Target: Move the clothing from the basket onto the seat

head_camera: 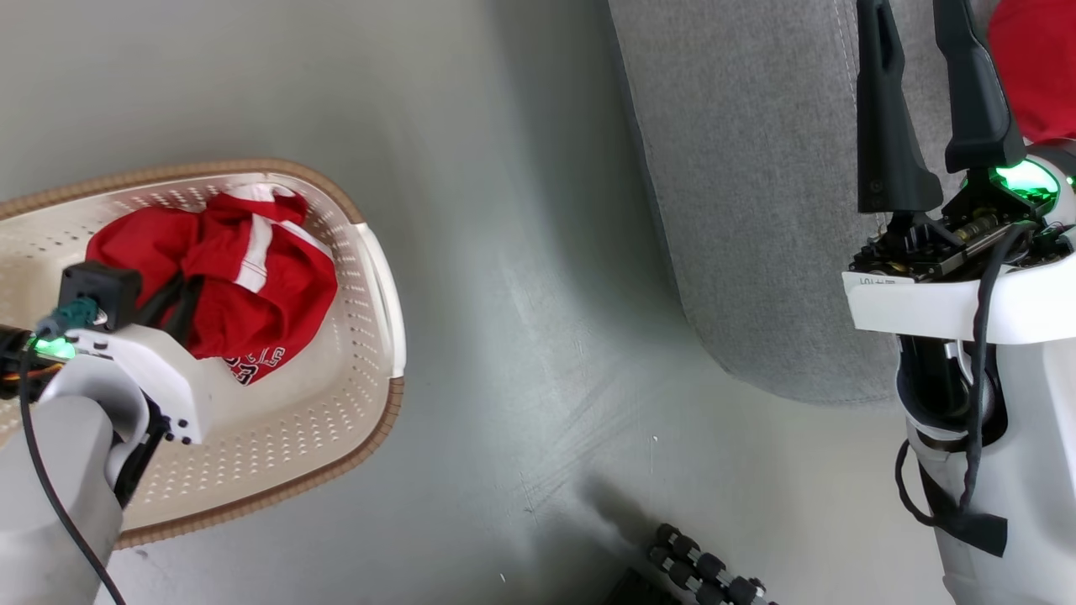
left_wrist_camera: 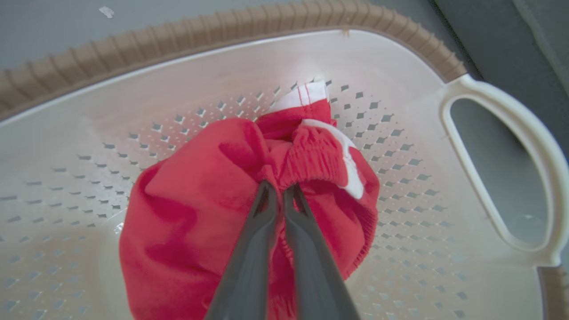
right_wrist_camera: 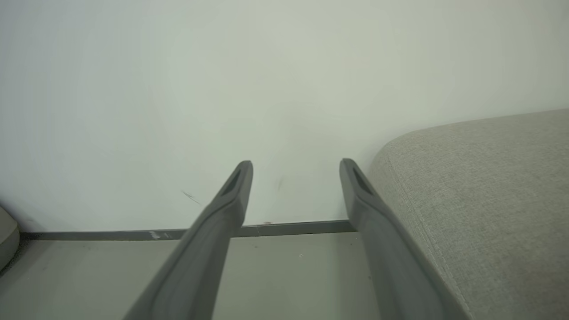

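Red soft garment, white trim, in cream perforated basket.
L end effector pinches it for lift-out; R end effector open by grey sofa.

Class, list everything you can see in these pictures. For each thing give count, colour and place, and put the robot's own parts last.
basket: one, cream with a brown rim, on the floor at the robot's left
first garment: one, red with white trim, bunched in the basket
second garment: one, red, on the sofa, partly in view
sofa: one, grey, at the robot's right
floor: one, grey-green, under the basket and sofa
wall: one, pale, beyond the floor
left tool: one, dark, shut on the first garment
right tool: one, dark, open and empty, over the sofa
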